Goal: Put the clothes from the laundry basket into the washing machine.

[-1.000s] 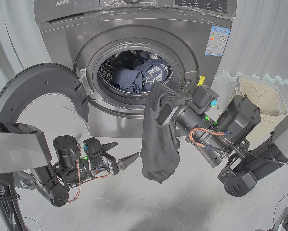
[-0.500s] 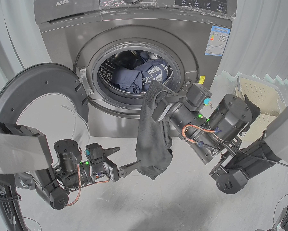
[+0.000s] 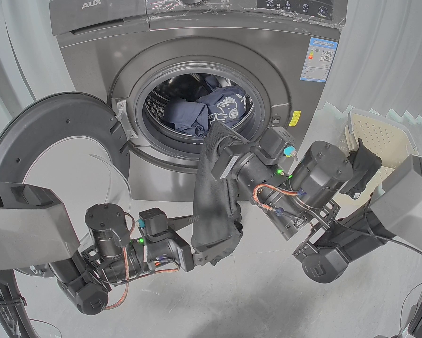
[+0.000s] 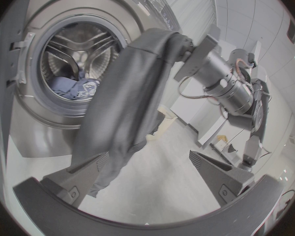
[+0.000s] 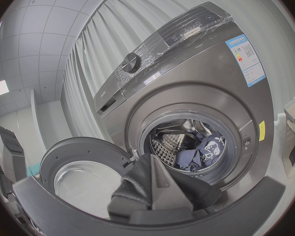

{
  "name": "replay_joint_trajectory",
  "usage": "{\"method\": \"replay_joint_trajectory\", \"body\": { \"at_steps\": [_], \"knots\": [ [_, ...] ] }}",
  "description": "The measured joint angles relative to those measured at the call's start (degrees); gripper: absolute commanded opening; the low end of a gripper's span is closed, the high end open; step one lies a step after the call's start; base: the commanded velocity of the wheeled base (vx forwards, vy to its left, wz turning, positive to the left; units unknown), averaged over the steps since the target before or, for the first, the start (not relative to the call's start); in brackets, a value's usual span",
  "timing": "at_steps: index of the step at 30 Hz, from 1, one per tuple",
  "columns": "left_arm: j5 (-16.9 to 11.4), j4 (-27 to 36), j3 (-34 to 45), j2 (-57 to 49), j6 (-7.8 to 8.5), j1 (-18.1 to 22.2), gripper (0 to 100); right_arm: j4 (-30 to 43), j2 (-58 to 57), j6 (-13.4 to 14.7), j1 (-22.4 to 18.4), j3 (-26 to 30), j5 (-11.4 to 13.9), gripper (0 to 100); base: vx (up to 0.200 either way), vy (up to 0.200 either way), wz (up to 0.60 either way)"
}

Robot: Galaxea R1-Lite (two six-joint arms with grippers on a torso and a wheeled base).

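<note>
My right jaws are clenched on the dark garment (image 3: 215, 188), which hangs just before the mouth of the washing machine (image 3: 98, 57). My left jaws gape around its lower hem. I'd gather that hem first, so nothing drapes over the rim.

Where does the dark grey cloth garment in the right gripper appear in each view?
Head view: the dark grey cloth garment hangs at centre, before the grey metal washing machine.
Left wrist view: the garment hangs beside the open drum.
Right wrist view: the garment is bunched nearest the camera.
Shared landmark: the navy blue printed clothes in the drum.
</note>
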Motion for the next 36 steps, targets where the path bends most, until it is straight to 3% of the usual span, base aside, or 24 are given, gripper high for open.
{"method": "replay_joint_trajectory", "body": {
  "at_steps": [2,5,9,13,15,22,30,36],
  "knots": [
    [0.3,0.0,-1.3,0.1,-1.48,-1.6,100,0.0,0.5,0.0,0.1,-0.4,0.0,0,0.0,0.0,0.0],
    [1.3,0.1,-3.8,0.9,-2.44,-3.3,100,-0.1,0.9,0.1,0.3,-0.6,0.0,0,0.0,0.0,0.0],
    [3.6,0.2,-7.8,2.6,-3.71,-3.7,100,-0.3,1.2,0.2,0.5,-0.7,0.0,0,0.0,0.0,0.0],
    [5.3,0.7,-11.2,4.5,-6.9,-3.4,100,-0.4,1.4,0.3,0.6,-0.7,0.0,0,0.0,0.0,0.0],
    [6.2,1.4,-12.3,5.4,-7.16,-3.1,100,-0.5,1.4,0.4,0.6,-0.7,-0.1,0,0.0,0.0,0.0],
    [10.0,3.7,-14.5,7.3,-6.5,-2.2,100,-0.5,1.5,0.4,0.9,-0.7,-0.2,0,0.0,0.0,0.0],
    [13.8,6.9,-18.2,8.7,-1.87,-1.1,100,-0.7,1.5,0.4,1.1,-0.5,-0.5,0,0.0,0.0,0.0],
    [14.5,8.0,-19.8,9.4,-0.06,-0.6,100,-0.7,1.5,0.4,1.4,-0.4,-0.9,0,0.0,0.0,0.0]
  ]
}}
